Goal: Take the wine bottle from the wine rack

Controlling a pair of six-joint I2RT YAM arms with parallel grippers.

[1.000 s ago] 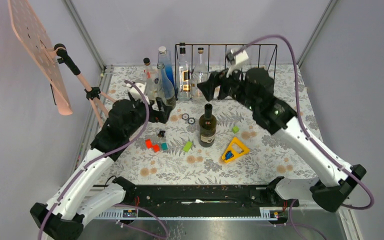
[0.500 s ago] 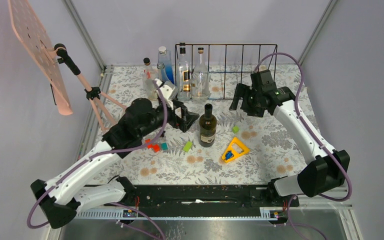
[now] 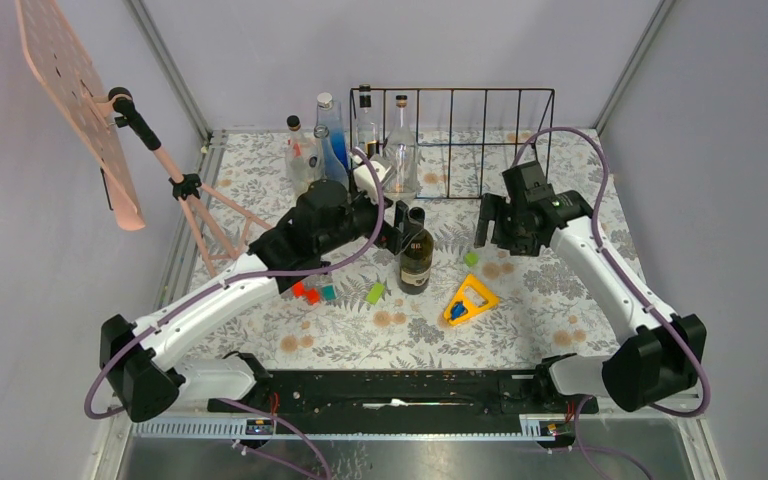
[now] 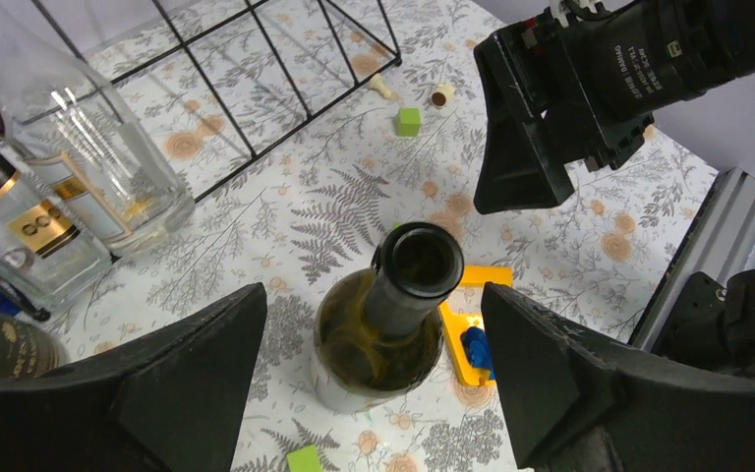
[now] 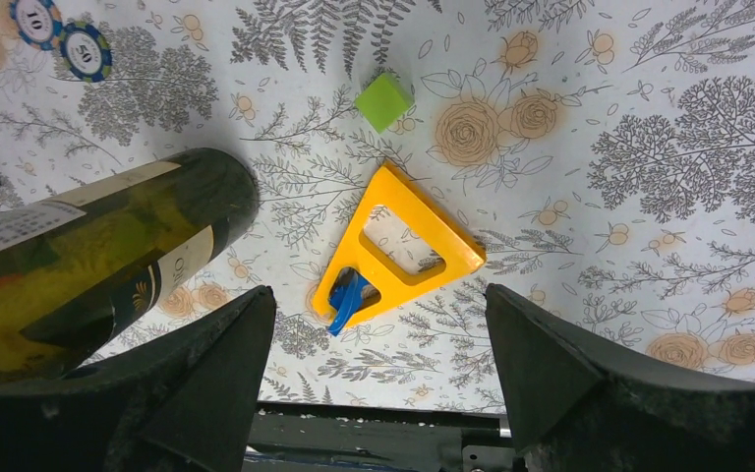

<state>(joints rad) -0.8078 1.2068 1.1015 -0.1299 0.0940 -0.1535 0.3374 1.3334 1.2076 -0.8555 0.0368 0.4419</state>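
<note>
The wine bottle (image 3: 415, 262) is standing upright on the table (image 3: 540, 300), just in front of the wine rack (image 3: 480, 130) and outside its bays, so the removal is looking essentially done. The left gripper (image 4: 372, 305) is straddling the bottle's neck with jaws spread wide, gripping nothing. The right gripper (image 5: 378, 295) is hovering nearby, equally wide and empty.

The fern-and-rose-printed desk (image 3: 530, 310) carries a dark green glass wine bottle (image 4: 374, 339) standing upright beneath the left pincer (image 4: 372, 295), a yellow plastic triangle (image 5: 452, 251) and a small green cube (image 5: 384, 101) beneath the right pincer (image 5: 378, 295), and a black wire rack (image 3: 500, 90) beyond both.
</note>
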